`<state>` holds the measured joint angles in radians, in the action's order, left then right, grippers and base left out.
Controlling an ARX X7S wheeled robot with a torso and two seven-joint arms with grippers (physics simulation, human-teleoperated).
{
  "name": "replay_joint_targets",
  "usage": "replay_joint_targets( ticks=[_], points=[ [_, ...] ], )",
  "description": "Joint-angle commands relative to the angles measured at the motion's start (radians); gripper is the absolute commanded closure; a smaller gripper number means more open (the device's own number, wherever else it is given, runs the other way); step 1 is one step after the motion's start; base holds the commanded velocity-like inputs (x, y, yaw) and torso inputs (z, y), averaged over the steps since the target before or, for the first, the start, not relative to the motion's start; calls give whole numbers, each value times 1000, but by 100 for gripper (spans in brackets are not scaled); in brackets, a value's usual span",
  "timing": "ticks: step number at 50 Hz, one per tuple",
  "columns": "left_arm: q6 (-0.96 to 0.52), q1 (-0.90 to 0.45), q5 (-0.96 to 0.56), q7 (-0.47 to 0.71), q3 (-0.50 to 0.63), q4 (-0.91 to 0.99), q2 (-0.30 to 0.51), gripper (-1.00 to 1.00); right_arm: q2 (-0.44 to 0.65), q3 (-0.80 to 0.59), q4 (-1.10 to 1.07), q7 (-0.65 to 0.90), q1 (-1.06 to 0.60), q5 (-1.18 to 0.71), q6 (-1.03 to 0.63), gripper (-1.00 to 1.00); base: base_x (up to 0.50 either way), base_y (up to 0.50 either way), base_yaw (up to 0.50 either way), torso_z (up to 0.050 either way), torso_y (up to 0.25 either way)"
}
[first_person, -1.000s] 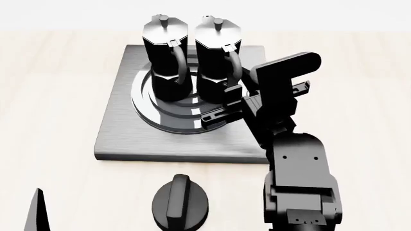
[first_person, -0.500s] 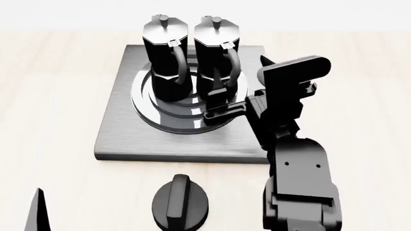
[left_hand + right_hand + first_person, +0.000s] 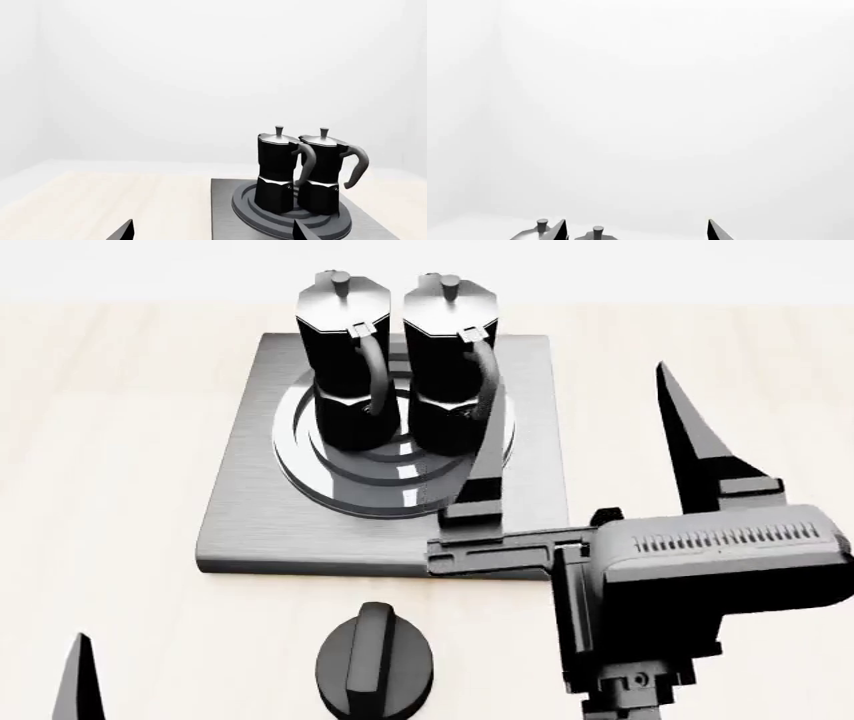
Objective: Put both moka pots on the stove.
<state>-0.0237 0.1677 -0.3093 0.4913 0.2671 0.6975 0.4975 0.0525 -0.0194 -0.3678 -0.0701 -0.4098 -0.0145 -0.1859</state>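
Observation:
Two black moka pots stand upright side by side on the ring burner of the grey stove (image 3: 254, 510): the left moka pot (image 3: 342, 360) and the right moka pot (image 3: 450, 370). My right gripper (image 3: 582, 398) is open and empty, raised in front of and to the right of the pots, touching neither. In the right wrist view only the pots' lid knobs (image 3: 598, 231) show beside that gripper (image 3: 637, 231). My left gripper (image 3: 213, 234) is open and empty, well short of the pots (image 3: 275, 175) and the stove (image 3: 223, 210). Only one of its fingertips (image 3: 80, 680) shows in the head view.
A low black round dial knob (image 3: 376, 660) lies on the light wooden table (image 3: 107, 440) just in front of the stove. My right arm's bulky wrist (image 3: 694, 570) hangs over the stove's near right corner.
My right gripper has left the right pot's handle, pulled back toward me and risen, fingers spread wide. Both pots stay put on the burner. The left arm has not moved.

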Motion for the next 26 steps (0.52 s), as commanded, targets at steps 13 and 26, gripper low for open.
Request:
replay_joint_targets(
  ticks=[13, 26],
  points=[
    [3, 3, 9, 10, 4, 7, 2, -100, 49, -23, -361, 110, 460, 11, 94, -100, 0, 0, 0, 0, 0],
    [2, -5, 19, 10, 16, -3, -2, -100, 68, -36, -322, 128, 534, -8, 174, -100, 0, 0, 0, 0, 0]
  ],
)
